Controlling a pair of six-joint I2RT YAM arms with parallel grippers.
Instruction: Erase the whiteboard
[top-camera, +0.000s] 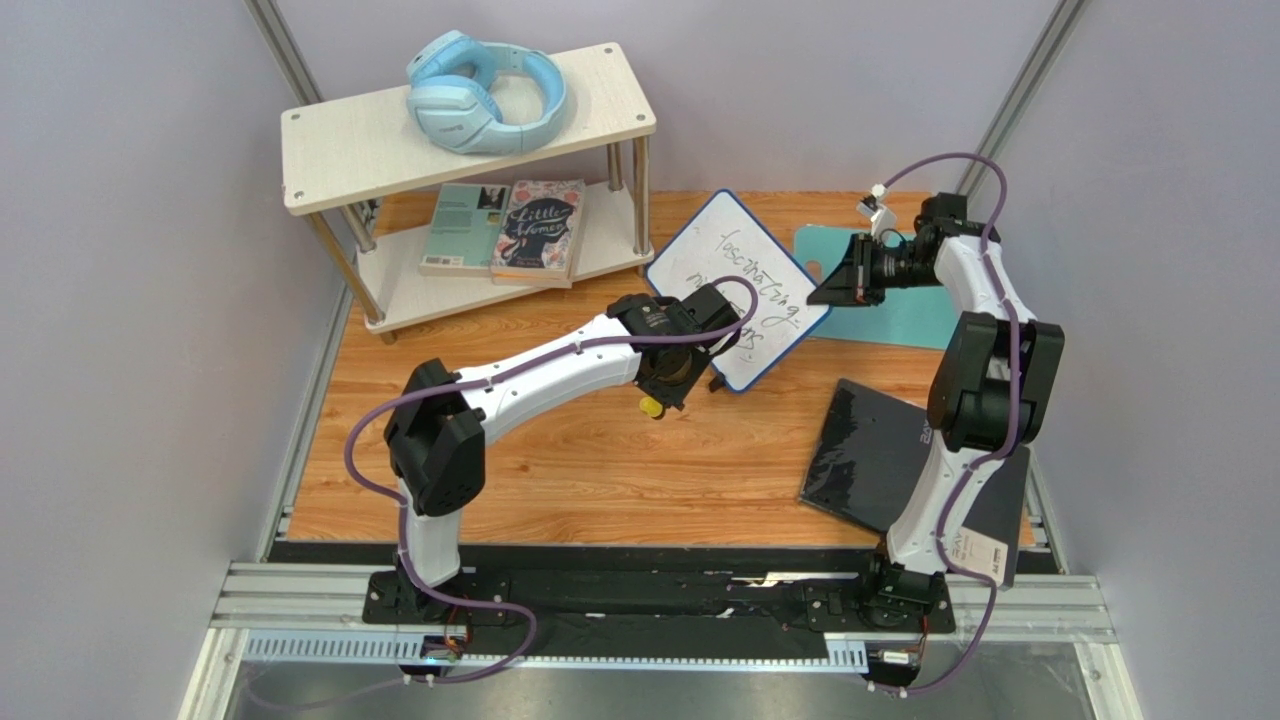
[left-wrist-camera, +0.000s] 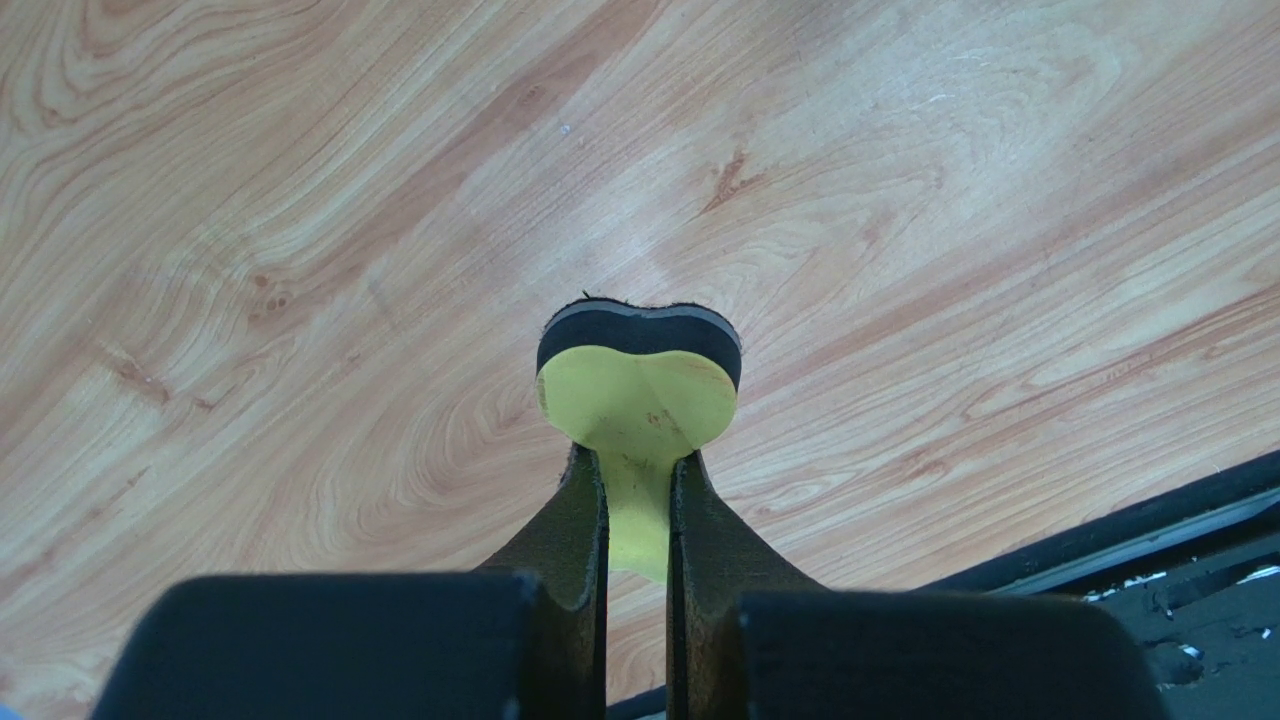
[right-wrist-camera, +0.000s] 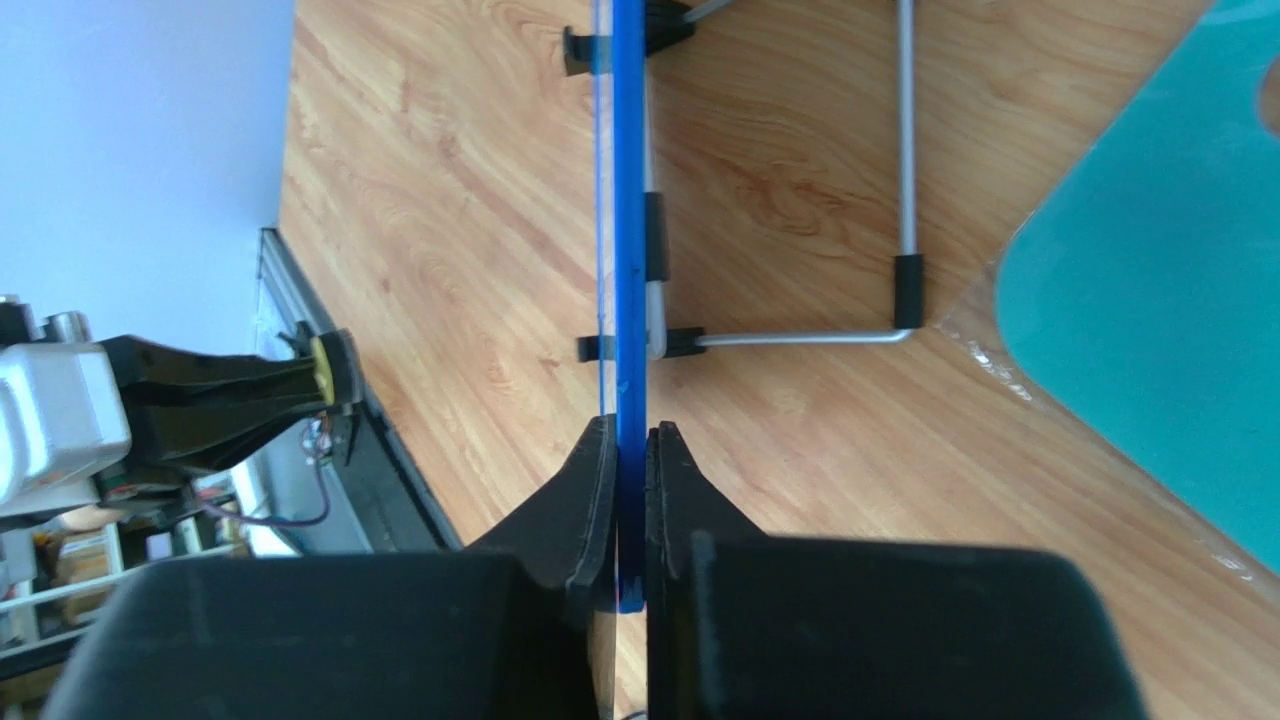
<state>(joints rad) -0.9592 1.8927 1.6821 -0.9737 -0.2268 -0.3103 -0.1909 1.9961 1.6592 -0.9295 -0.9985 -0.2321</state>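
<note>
The whiteboard, white with a blue frame and dark handwriting, stands tilted at the table's middle back. My right gripper is shut on its right edge; in the right wrist view the blue frame runs edge-on between the fingers, with the wire stand behind. My left gripper is shut on a yellow eraser with a dark felt face, held above the wood just in front of the board's lower left corner. The eraser also shows in the top view.
A white two-tier shelf at the back left carries blue headphones and books. A teal mat lies behind the right gripper. A black glossy panel lies at the front right.
</note>
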